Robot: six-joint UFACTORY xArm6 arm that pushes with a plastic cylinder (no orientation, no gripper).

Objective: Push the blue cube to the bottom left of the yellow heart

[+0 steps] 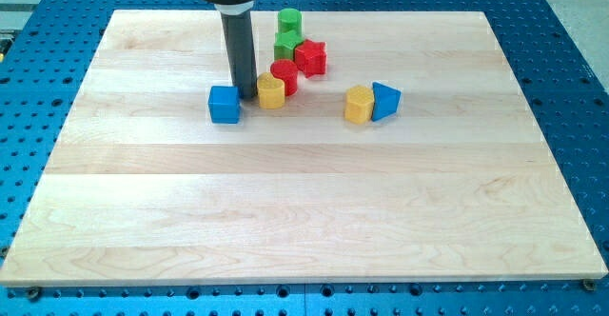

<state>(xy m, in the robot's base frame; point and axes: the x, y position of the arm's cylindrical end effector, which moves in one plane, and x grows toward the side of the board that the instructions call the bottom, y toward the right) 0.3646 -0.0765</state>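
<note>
The blue cube (225, 105) sits on the wooden board (304, 211), left of centre in the upper half. A yellow block that looks like the heart (271, 92) lies just to its right and slightly higher. My tip (245, 97) stands between the two, at the cube's upper right corner and close to the yellow block's left side. I cannot tell if it touches either. The rod rises straight up to the arm at the view's top.
A red cylinder (284, 74) touches the heart's upper right. A red star (310, 58) and two green blocks (288, 20) (287, 45) stand behind it. A second yellow block (359, 105) and a blue triangle (386, 100) sit together to the right.
</note>
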